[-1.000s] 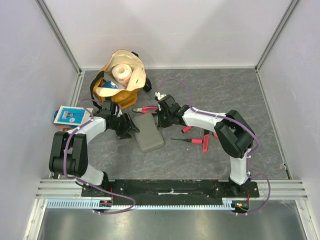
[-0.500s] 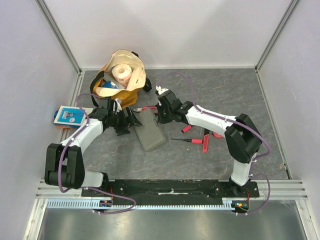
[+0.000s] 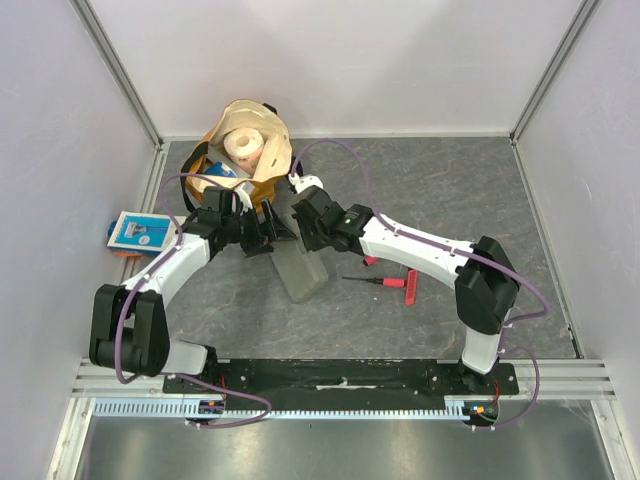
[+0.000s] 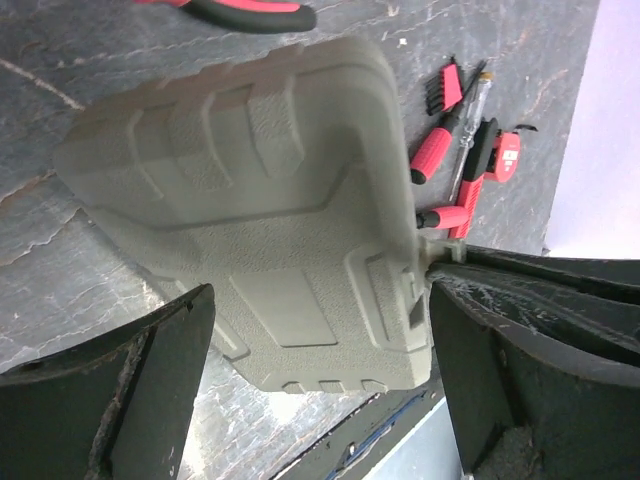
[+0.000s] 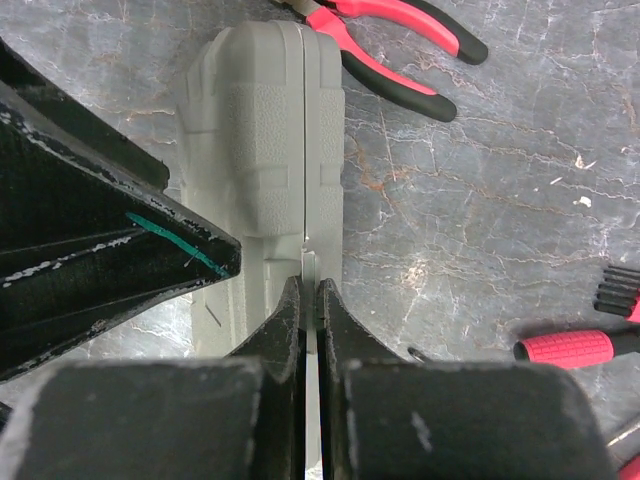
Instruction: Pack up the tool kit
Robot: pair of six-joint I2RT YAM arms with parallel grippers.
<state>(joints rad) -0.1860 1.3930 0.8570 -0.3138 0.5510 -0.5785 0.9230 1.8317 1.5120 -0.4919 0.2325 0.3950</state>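
The grey tool kit case [image 3: 303, 275] is closed and tipped up on one long edge at mid-table. My right gripper [image 3: 306, 232] is shut on a thin tab at the case's seam [image 5: 310, 290]. My left gripper [image 4: 320, 390] is open wide, its fingers [image 4: 110, 400] in front of the case's broad ribbed face [image 4: 260, 200], with nothing between them. Red-and-black pliers [image 5: 400, 40] lie on the table just beyond the case. Screwdrivers [image 4: 440, 150] and a red-and-black tape measure [image 4: 503, 158] lie to its right, seen as a screwdriver [image 3: 380, 281] in the top view.
A tan-and-yellow bag with a paper roll [image 3: 245, 150] stands at the back, close behind both grippers. A blue-and-white packet [image 3: 140, 232] lies at the left edge. White walls enclose the table on three sides.
The case lay flat and now stands tipped on its edge, drawn up by my right gripper. My left gripper has opened wide and moved back beside the case.
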